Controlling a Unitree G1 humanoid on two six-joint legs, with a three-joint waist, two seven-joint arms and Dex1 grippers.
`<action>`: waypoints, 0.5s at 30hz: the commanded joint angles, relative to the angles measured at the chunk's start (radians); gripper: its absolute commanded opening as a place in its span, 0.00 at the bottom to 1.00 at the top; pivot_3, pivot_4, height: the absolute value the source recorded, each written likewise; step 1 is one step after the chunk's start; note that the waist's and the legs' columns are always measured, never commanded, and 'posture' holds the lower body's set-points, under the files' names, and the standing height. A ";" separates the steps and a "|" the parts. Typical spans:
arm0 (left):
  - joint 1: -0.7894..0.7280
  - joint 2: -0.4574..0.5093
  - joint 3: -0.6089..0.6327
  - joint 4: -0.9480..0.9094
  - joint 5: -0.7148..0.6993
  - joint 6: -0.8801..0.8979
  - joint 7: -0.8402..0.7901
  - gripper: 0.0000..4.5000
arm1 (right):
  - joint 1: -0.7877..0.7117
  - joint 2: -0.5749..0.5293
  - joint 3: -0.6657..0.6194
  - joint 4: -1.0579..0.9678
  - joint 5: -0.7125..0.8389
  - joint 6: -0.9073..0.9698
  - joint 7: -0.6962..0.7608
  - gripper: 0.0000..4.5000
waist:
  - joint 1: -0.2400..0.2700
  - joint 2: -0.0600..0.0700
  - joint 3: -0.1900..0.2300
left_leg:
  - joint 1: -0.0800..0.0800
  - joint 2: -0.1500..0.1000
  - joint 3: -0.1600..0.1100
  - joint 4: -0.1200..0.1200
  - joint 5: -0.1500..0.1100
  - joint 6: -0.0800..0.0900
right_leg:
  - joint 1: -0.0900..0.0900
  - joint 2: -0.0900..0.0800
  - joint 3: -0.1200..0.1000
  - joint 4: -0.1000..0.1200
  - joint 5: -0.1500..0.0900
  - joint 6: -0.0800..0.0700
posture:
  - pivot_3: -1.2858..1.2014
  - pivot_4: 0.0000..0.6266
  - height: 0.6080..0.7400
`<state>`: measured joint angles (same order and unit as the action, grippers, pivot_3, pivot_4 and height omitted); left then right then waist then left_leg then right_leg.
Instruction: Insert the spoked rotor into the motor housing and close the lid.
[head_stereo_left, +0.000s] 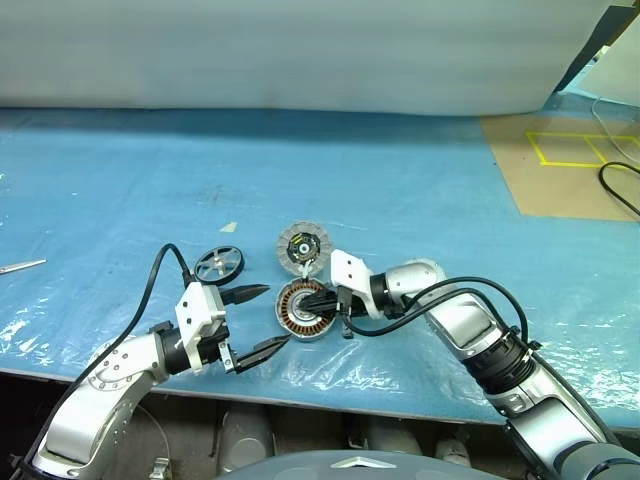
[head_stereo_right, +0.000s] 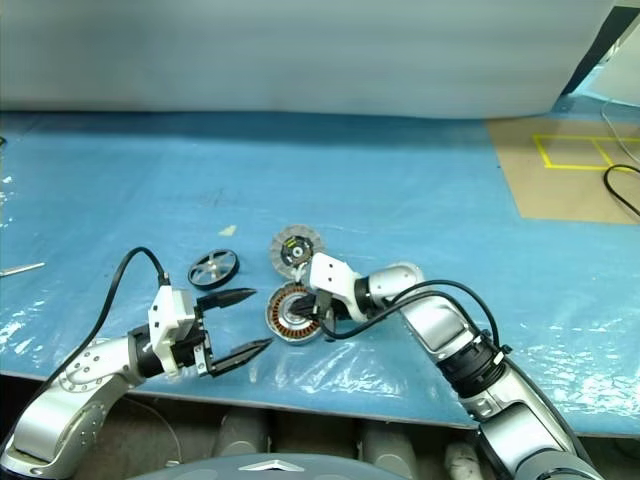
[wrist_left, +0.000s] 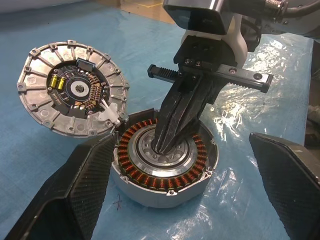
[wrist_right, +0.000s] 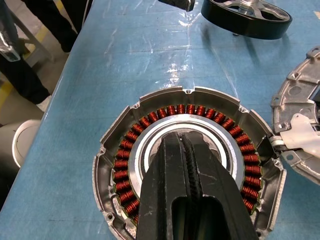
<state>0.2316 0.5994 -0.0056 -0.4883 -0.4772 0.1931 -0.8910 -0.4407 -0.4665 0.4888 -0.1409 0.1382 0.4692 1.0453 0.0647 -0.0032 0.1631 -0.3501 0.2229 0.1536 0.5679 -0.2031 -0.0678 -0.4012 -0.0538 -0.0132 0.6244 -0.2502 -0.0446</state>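
Fingers of your right gripper (wrist_left: 167, 145) are pressed tight together with nothing between them, their tips resting down on the silver hub at the middle of the motor housing (head_stereo_left: 303, 309); your left gripper (head_stereo_left: 255, 320) hangs with its fingers spread wide and empty, just left of the housing. That housing is an open metal cup near the front edge of the blue table (head_stereo_left: 400, 190), and inside it you have only the ring of copper windings around the hub, no wheel yet. The spoked rotor (head_stereo_left: 219, 264) lies flat just to the far left of it, apart from both grippers. It looks thin, stiff and light, with a smooth rim that could slip and slender spokes you'd do well not to squeeze, so I'd take it by the rim or the hub. The lid (head_stereo_left: 302, 247) sits just beyond the housing, touching its far edge, segmented face up, and probably is heavier; grip it across the edge.
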 joint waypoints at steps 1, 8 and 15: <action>-0.003 0.006 0.014 -0.026 -0.002 -0.023 -0.009 1.00 | 0.020 -0.019 0.033 0.022 -0.039 -0.037 0.009 0.00 | 0.000 0.000 0.000 | 0.000 0.000 0.000 0.000 0.000 0.000 | 0.000 0.000 0.000 0.000 0.000 0.000 | 0.52 0.24 1.00; -0.003 0.001 0.012 -0.016 0.002 -0.034 -0.010 1.00 | 0.030 -0.040 0.097 0.103 -0.156 -0.200 -0.012 0.00 | 0.000 -0.001 -0.003 | 0.002 0.000 0.000 0.000 0.000 0.000 | 0.003 0.000 0.000 0.000 0.000 0.000 | 0.52 0.24 1.00; 0.008 -0.003 0.010 -0.004 0.005 -0.050 -0.010 1.00 | 0.025 -0.042 0.133 0.192 -0.245 -0.305 -0.033 0.00 | -0.001 -0.001 -0.010 | 0.009 0.000 0.000 0.000 -0.002 0.003 | 0.013 0.000 0.000 -0.001 0.000 0.000 | 0.52 0.24 1.00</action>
<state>0.2399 0.5976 -0.0054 -0.4800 -0.4715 0.1622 -0.8934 -0.4494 -0.4833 0.5719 -0.0491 -0.0145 0.1445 1.0180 0.0639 -0.0038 0.1535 -0.3395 0.2229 0.1538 0.5674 -0.2051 -0.0646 -0.3870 -0.0543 -0.0130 0.6234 -0.2507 -0.0443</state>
